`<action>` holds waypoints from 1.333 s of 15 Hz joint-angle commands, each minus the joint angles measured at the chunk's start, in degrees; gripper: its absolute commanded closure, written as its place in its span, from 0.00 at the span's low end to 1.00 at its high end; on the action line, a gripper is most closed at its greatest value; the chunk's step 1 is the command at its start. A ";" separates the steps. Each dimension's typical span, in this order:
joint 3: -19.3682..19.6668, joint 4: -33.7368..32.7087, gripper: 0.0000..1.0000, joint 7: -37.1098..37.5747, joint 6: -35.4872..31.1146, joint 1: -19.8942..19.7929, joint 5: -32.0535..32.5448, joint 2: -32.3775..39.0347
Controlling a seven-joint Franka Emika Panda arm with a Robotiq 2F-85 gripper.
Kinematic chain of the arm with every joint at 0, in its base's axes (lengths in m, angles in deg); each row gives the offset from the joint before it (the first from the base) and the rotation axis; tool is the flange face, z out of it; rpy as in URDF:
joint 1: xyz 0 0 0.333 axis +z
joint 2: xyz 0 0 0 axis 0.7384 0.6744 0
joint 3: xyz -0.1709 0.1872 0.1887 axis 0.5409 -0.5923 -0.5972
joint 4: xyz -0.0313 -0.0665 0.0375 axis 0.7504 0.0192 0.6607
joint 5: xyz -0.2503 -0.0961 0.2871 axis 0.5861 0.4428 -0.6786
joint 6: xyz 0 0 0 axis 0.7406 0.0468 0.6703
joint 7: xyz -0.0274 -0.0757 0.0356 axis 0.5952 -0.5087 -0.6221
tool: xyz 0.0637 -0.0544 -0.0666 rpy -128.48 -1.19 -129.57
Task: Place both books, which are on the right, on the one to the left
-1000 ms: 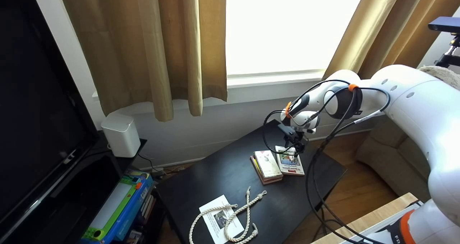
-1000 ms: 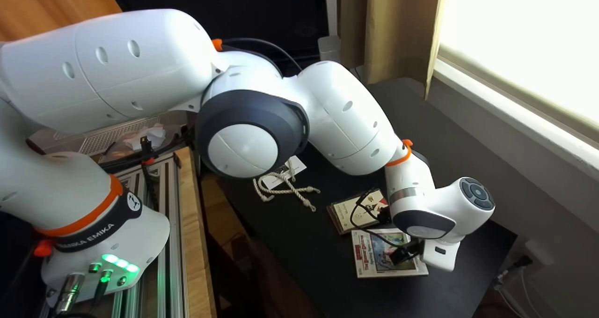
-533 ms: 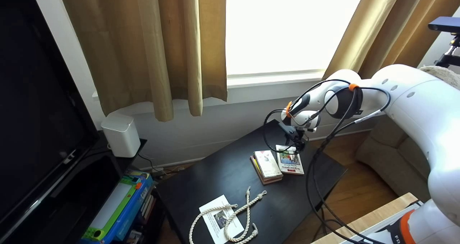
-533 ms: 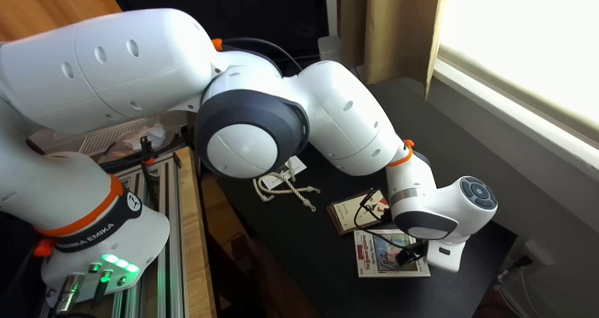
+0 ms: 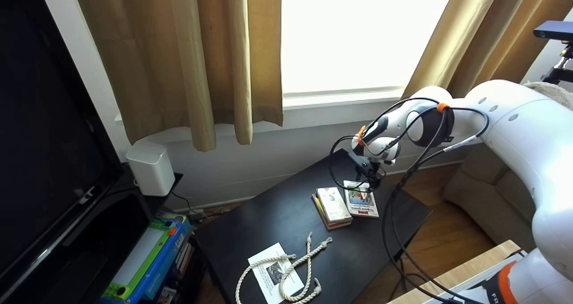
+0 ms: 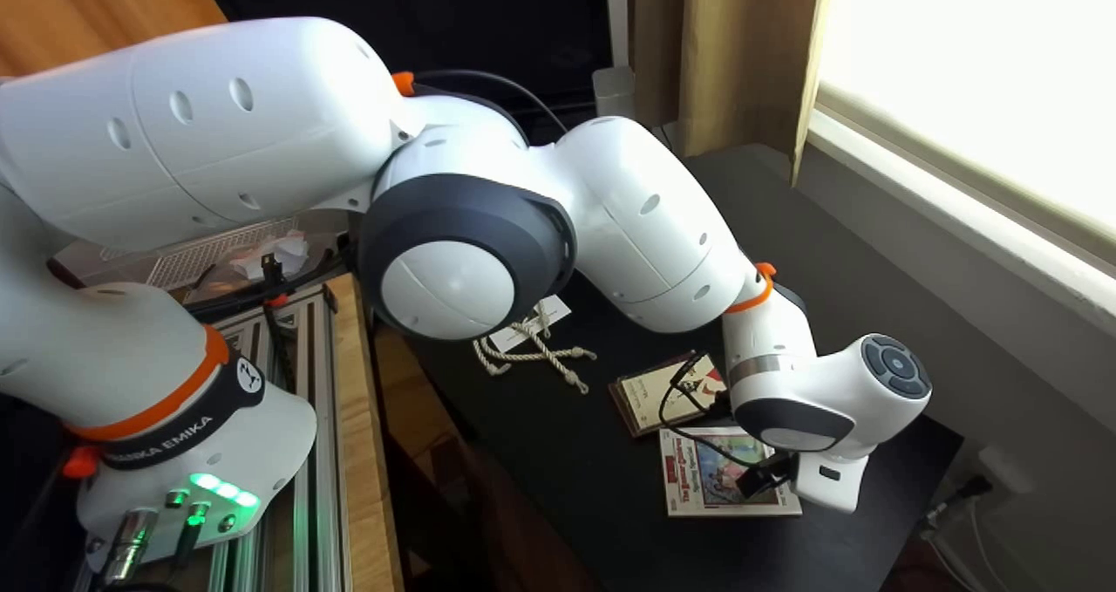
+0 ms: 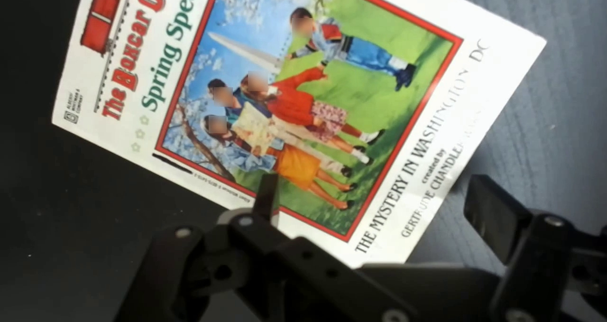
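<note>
A thin white-bordered book with a colourful picture cover (image 5: 361,203) lies flat on the black table; it shows in both exterior views (image 6: 706,487) and fills much of the wrist view (image 7: 308,104). Right beside it, to its left in an exterior view, is a small stack with a cream-covered book (image 5: 333,204) on top (image 6: 663,396) and brownish and yellow edges below. My gripper (image 7: 373,189) is open and empty over the picture book's corner. One finger is over the cover, the other past its edge. The gripper (image 5: 370,183) is apart from the stack. Whether it touches the book cannot be told.
A white sheet with a small picture (image 5: 275,272) lies farther left on the table (image 5: 250,223), with a cream rope (image 5: 309,263) across it. The wall and window sill (image 5: 340,100) stand behind the table. A white speaker (image 5: 151,169) stands at the far left.
My gripper has moved slightly to the right in an exterior view. The picture book has shifted a little on the table. The stack has stayed put.
</note>
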 commanded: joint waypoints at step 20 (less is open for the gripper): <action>0.74 -2.28 0.71 -6.30 7.91 -2.53 0.11 0.99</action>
